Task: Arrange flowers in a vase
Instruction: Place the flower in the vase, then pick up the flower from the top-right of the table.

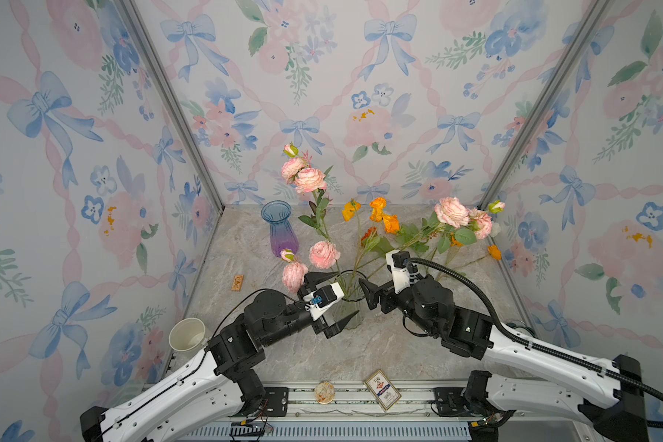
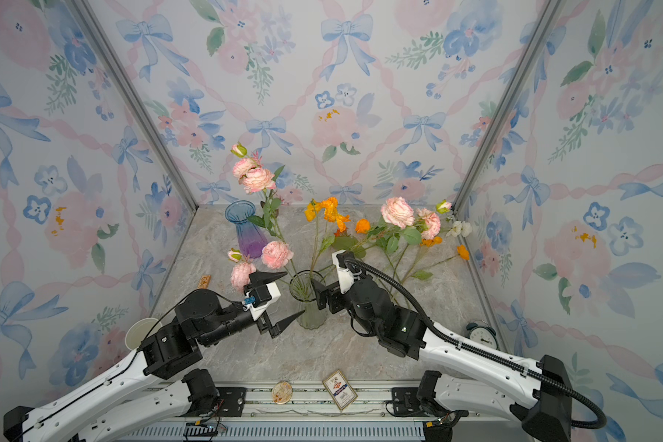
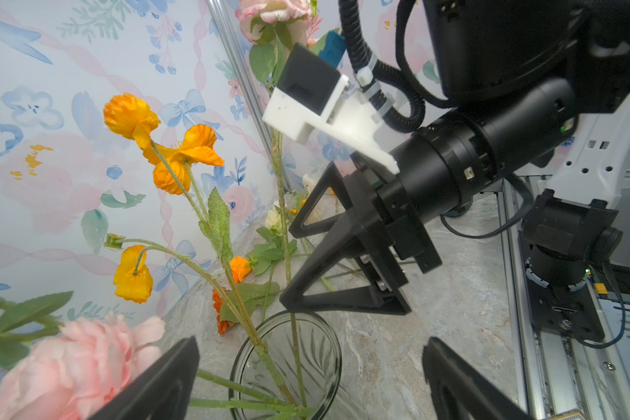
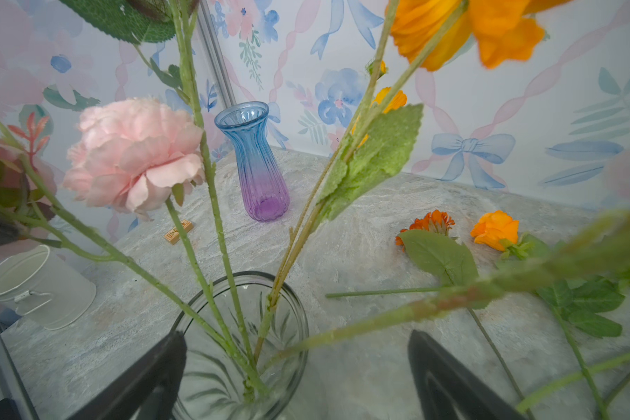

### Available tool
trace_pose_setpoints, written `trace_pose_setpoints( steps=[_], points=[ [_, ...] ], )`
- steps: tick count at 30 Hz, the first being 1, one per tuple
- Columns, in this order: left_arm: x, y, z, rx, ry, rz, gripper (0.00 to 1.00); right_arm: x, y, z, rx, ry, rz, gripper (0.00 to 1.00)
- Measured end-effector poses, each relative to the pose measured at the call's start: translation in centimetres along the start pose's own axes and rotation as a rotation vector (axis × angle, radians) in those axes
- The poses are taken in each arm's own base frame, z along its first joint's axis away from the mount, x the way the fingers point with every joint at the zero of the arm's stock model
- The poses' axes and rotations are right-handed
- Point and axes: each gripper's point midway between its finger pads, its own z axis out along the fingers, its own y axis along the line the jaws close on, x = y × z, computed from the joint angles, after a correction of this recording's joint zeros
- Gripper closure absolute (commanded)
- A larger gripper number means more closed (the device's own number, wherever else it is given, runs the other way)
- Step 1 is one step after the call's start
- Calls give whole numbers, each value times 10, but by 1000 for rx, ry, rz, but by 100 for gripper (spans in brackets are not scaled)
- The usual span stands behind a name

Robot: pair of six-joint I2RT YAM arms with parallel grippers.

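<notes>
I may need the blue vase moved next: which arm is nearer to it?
Left. The left arm reaches to the clear vase's side facing the blue vase, which stands beyond it toward the back corner. The right arm is across the clear vase, farther away.

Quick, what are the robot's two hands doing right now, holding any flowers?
Left hand: open, holding nothing, by the glass vase.
Right hand: open, holding nothing.
</notes>
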Motion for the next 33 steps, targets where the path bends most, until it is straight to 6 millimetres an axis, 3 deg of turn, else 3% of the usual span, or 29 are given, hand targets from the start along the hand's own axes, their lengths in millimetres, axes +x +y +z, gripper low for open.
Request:
trace_pose_setpoints(
  steps=[9,15,17,26,28,31,33],
  points=[
    [3,-5,4,28,6,-1,2,21,-15,-18,-1,146,-21,3],
    [18,-14,26,81,69,-6,2,35,-36,-44,25,195,-7,0],
    [17,-16,36,102,86,-7,2,40,-45,-53,46,210,0,5],
    [-56,-6,62,124,-30,84,2,87,-80,-76,150,320,50,9],
    [-58,-5,69,124,-32,108,2,97,-85,-79,173,343,68,15],
    [-44,-9,79,138,1,128,2,111,-99,-81,244,374,112,37],
    [-32,-13,80,151,24,131,2,120,-110,-80,302,393,143,41]
  ],
)
